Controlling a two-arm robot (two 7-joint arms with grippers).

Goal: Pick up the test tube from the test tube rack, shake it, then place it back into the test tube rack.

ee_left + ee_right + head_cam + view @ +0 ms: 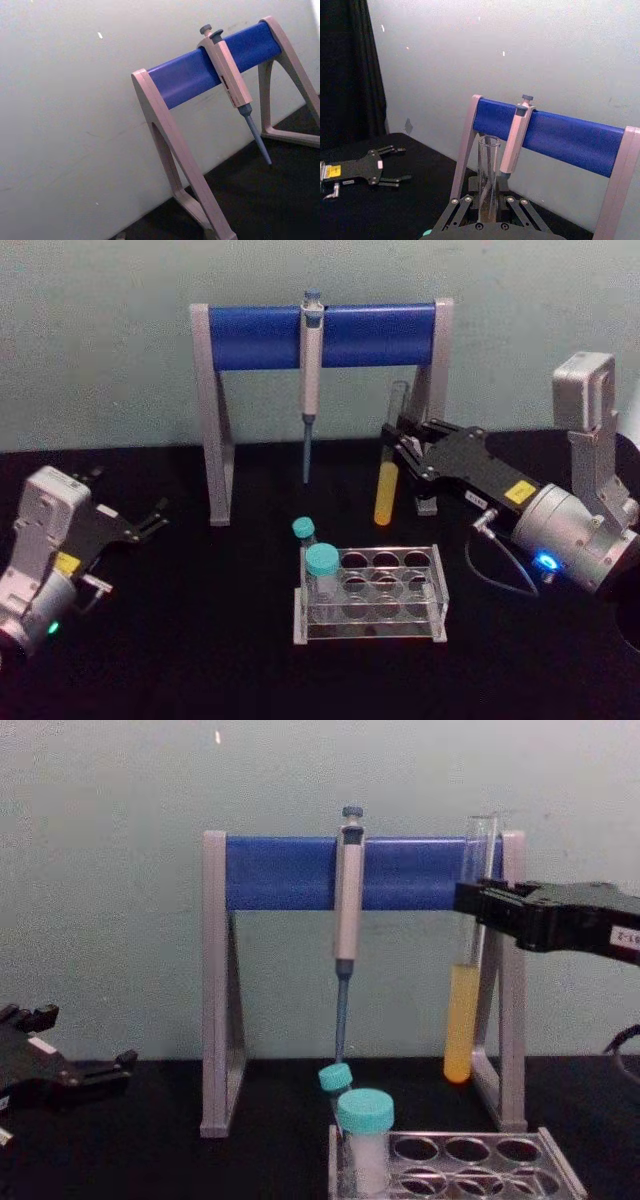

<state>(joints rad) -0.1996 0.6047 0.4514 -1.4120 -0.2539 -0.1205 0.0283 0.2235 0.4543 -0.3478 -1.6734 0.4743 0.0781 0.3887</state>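
The test tube (386, 480) is clamped upright by the right gripper (398, 445), aloft behind the test tube rack (370, 628) (the yellow is the liquid inside it). The left gripper (132, 492) is parked left, fingers spread.

Black right tool (400, 452), silver wrist (572, 532)

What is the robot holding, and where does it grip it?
The right gripper holds the test tube by its clear upper part, above the yellow liquid. The left gripper is open and empty.
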